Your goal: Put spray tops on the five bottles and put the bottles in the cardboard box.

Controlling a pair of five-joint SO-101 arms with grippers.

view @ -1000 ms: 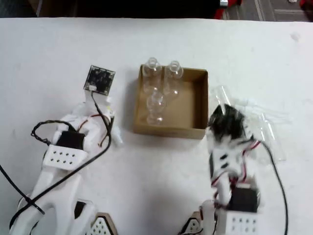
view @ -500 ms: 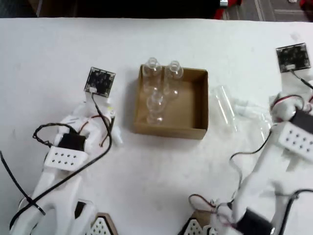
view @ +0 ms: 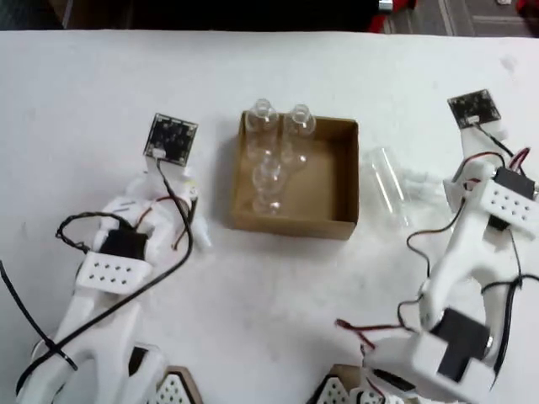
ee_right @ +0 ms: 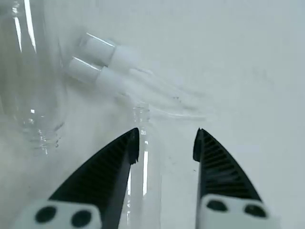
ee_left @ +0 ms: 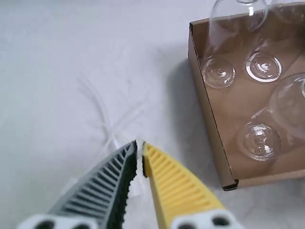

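Cardboard box (view: 290, 225) at centre of the high view; three bottles (view: 268, 181) stand upright in its left half. Left gripper (ee_left: 139, 157), fingers together, sits just left of the box. Right gripper (ee_right: 166, 138), at right edge, fingers apart with a lying bottle (ee_right: 141, 143) between them; two spray tops (ee_right: 97, 59) near; second lying bottle (view: 386, 181) just right of the box

Three bottles (view: 268, 178) fill box (view: 295, 225) left side; right side free.
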